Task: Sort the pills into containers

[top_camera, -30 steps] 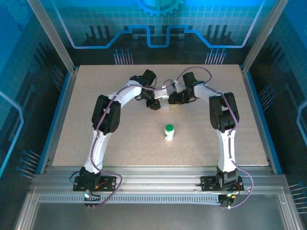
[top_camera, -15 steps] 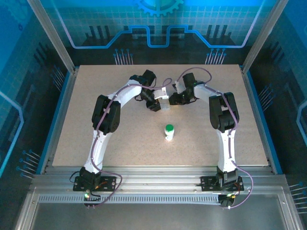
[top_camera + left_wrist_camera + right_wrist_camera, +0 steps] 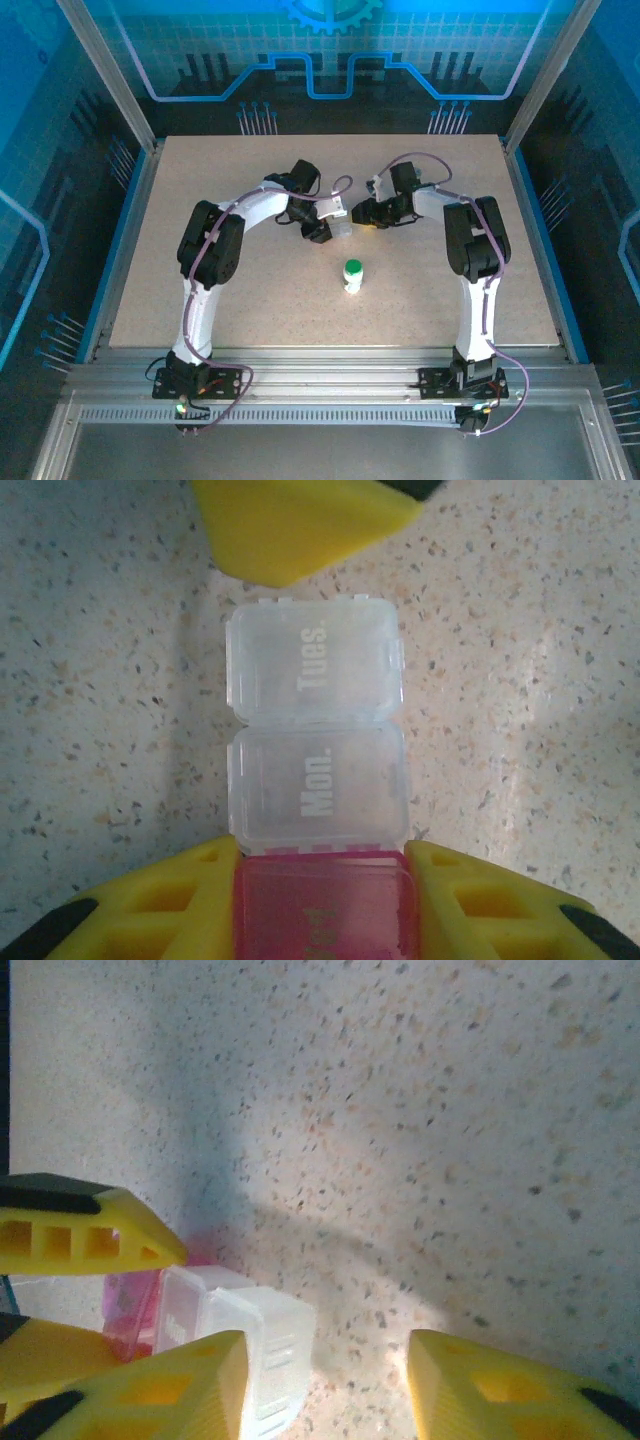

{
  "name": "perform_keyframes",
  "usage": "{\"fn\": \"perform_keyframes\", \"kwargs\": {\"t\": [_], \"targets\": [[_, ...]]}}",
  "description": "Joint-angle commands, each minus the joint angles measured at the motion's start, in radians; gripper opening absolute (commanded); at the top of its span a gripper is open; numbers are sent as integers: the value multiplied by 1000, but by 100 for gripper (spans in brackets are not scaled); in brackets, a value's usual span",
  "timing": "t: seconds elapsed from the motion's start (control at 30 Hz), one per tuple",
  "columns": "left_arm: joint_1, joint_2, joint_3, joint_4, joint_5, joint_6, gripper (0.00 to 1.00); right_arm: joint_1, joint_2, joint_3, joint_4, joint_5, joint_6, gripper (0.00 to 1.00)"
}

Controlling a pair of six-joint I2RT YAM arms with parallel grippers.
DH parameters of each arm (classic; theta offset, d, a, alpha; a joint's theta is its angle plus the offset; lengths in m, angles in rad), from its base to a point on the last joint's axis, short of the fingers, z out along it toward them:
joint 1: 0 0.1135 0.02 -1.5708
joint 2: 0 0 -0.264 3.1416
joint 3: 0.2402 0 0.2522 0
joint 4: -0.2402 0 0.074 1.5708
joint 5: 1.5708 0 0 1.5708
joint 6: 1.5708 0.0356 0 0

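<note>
The rectangular pill box (image 3: pixel 316 740), of translucent plastic with clear lids embossed "Tues." and "Mon." and a pink end compartment, lay flat on the speckled, stone-look table (image 3: pixel 200 200). The left gripper (image 3: pixel 322 900) had its yellow lattice fingers clamped on the pink end. The right gripper (image 3: pixel 325 1380) stood parted over bare table, just beside the clear end. The white, green-capped bottle (image 3: pixel 352 275) stood upright, apart, nearer the bases.
</note>
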Motion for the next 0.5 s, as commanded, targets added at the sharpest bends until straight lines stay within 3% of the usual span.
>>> {"fn": "perform_keyframes", "kwargs": {"t": [0.0, 0.33, 0.47], "targets": [[-35, -42, -27, 57, -32, -18, 34, -4, -72, -38, 50, -46, 36, 39], [-56, -24, -27, 41, -91, -8, 34, -6, -137, -87, 60, -65, 55, 32], [-56, -14, -16, 30, -90, 11, 34, 6, -100, -83, 84, -119, 103, 24]]}}
